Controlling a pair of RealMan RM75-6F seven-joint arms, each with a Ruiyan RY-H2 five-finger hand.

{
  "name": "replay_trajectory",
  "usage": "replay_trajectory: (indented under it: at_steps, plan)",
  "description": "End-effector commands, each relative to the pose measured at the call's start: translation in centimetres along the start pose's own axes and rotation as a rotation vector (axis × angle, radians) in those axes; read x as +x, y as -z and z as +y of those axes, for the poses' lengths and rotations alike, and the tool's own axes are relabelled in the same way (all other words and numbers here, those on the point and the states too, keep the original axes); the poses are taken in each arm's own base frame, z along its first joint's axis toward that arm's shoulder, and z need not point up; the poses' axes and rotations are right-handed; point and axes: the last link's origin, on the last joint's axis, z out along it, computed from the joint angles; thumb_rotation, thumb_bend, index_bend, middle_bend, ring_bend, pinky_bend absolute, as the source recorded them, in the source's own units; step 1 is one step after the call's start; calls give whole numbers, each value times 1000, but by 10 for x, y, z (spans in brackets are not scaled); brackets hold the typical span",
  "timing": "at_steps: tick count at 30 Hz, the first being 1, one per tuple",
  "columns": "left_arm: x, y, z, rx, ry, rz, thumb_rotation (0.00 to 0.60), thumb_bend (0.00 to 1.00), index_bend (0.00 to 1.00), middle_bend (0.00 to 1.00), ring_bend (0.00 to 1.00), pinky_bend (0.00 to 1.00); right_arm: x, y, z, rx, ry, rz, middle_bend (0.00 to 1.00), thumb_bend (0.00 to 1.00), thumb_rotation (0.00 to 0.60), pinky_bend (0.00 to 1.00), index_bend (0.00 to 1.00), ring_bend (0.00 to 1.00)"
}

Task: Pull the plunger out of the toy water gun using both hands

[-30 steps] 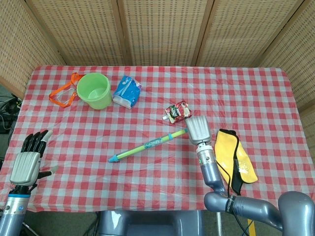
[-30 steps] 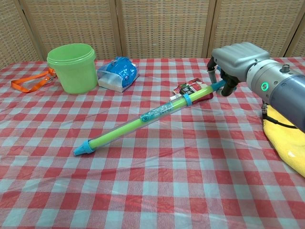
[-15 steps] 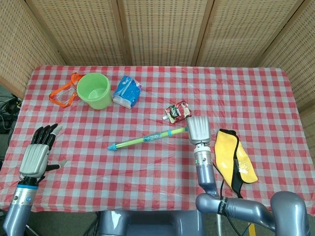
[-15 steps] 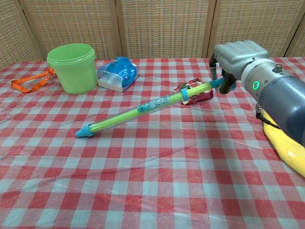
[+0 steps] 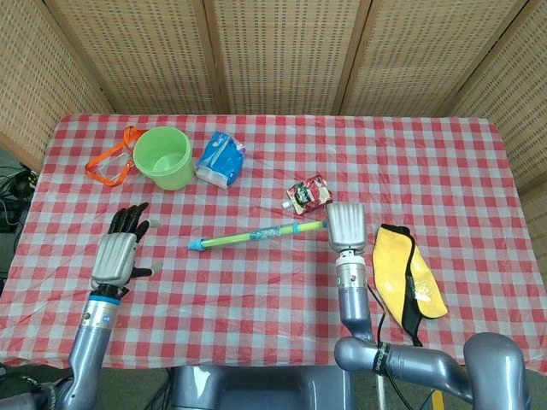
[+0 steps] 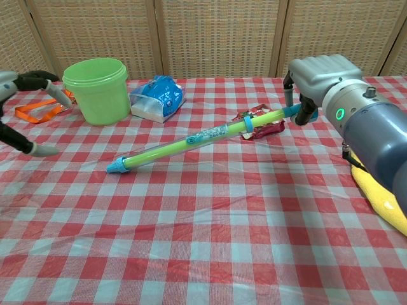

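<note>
The long, slim green-and-blue plastic toy water gun (image 6: 197, 138) was clasped by the grey right hand (image 6: 311, 73); the left hand (image 5: 115, 254) was spread, empty

Green bucket (image 5: 163, 157) far left on checkered tablecloth (image 5: 256, 290), orange-strapped goggles (image 5: 109, 162) touching its left side, blue tissue pack (image 5: 220, 159) just right. Red snack pouch (image 5: 308, 194) mid-table. Yellow cloth (image 5: 407, 278) at right edge.
</note>
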Motion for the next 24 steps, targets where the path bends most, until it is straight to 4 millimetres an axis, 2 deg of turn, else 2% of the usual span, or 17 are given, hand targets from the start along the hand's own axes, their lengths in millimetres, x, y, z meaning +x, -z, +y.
replay_trajectory:
  at_steps: [1,5,13,15,24]
  plan:
    - [-14,-18,16,3,-3,-14,600,133,330,0,0,0,0,0,1,-6,2,2,1000,527,600,795,804,1000]
    - [-25,-29,26,13,-9,-21,600,191,356,0,0,0,0,1,2,-16,0,0,1000,527,600,796,804,1000]
    - [-44,-44,31,60,-1,-50,600,191,378,0,0,0,-2,1,7,-32,9,-3,1000,527,600,797,804,1000]
    - [-55,-48,31,92,16,-87,600,191,380,0,0,0,-3,1,10,-42,13,-6,1000,528,600,797,804,1000]
    - [-70,-60,38,124,46,-118,600,191,388,0,0,0,1,1,14,-45,12,0,1000,527,600,797,804,1000]
